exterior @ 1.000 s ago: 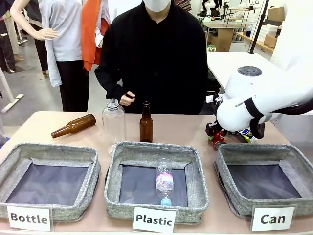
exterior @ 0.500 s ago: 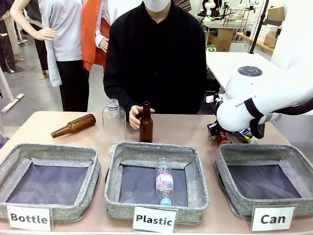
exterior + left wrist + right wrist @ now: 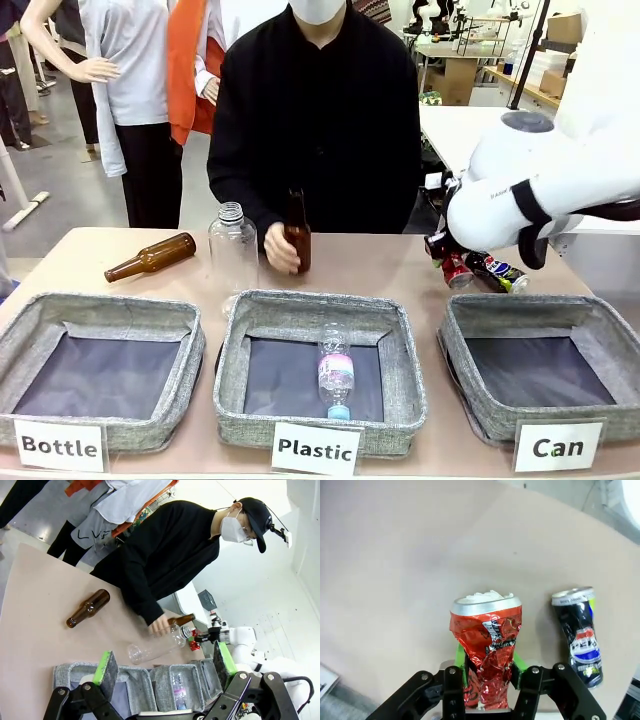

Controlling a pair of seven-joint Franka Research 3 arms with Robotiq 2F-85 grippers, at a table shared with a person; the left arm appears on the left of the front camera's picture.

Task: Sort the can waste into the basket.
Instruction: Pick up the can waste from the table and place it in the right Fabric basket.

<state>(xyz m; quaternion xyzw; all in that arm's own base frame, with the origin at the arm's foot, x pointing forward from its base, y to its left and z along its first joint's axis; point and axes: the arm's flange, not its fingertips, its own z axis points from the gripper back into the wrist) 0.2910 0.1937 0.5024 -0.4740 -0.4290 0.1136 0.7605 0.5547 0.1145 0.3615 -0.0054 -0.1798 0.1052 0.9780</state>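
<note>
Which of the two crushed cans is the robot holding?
The red can, clamped in the right pincer; the blue Pepsi can lies loose on the table.

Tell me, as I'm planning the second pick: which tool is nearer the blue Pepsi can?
Right. The right tool, shut on the red can, is just beside the Pepsi can; the left tool, open, is far off at the table's other side.

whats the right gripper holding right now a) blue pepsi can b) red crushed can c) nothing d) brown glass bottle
B: in the right wrist view the right gripper is shut on the red crushed can, while the blue Pepsi can lies apart on the table.
</note>
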